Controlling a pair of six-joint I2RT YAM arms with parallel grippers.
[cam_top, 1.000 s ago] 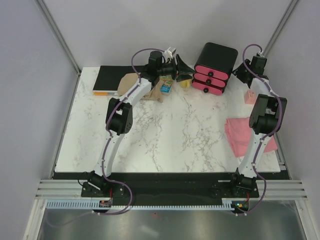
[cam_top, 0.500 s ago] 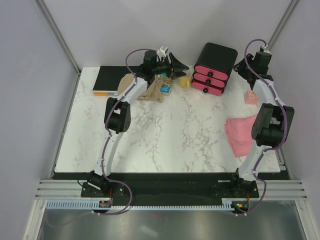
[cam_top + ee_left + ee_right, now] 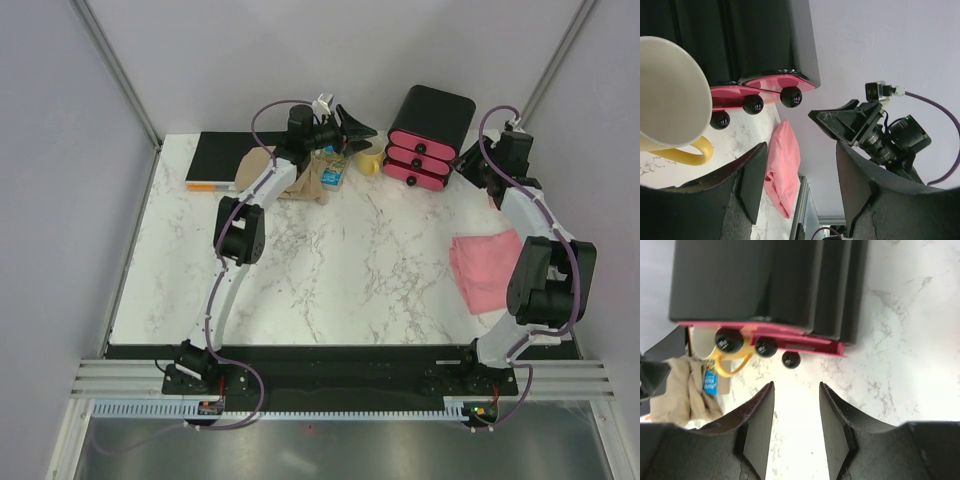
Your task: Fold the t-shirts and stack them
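The pink t-shirt (image 3: 488, 268) lies folded at the right side of the table; it also shows in the left wrist view (image 3: 782, 170). The tan t-shirt (image 3: 297, 180) lies bunched at the back left under my left arm, and its edge shows in the right wrist view (image 3: 682, 390). My left gripper (image 3: 358, 125) is open and empty, held above the back edge near the yellow mug (image 3: 370, 162), with nothing between its fingers (image 3: 801, 150). My right gripper (image 3: 468, 165) is open and empty, just right of the drawer box, over bare table (image 3: 796, 390).
A pink-and-black drawer box (image 3: 430, 140) stands at the back right, with the mug beside it. A small blue-labelled carton (image 3: 333, 176) sits by the tan shirt. A black flat board (image 3: 215, 158) lies at the back left corner.
My right gripper has swung from the back right corner down and left toward the drawer box. My left gripper sank slightly near the mug area and turned toward the back.
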